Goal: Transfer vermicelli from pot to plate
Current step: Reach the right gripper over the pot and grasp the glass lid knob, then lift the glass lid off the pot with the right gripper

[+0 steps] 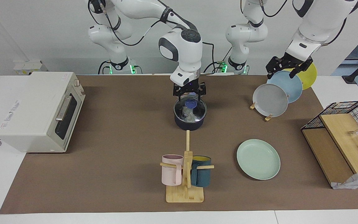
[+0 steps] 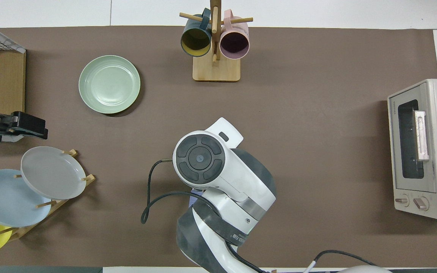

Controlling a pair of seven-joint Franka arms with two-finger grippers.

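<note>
The dark navy pot (image 1: 190,122) stands mid-table, nearer to the robots than the mug stand. A clear glass lid with a blue knob (image 1: 191,102) seems to cover it. No vermicelli can be made out inside. The pot's handle is hidden. My right gripper (image 1: 190,97) is coming down above the knob, open. In the overhead view my right arm (image 2: 218,178) hides the pot. The mint-green plate (image 1: 258,159) (image 2: 109,84) lies bare toward the left arm's end. My left gripper (image 1: 281,74) (image 2: 32,127) waits, open, over the plate rack.
A wooden rack holds a grey plate (image 1: 270,100), a light blue plate (image 1: 287,85) and a yellow plate (image 1: 309,76). A mug stand (image 1: 185,174) carries a pink and a teal mug. A toaster oven (image 1: 39,112) and a wire basket (image 1: 346,124) flank the mat.
</note>
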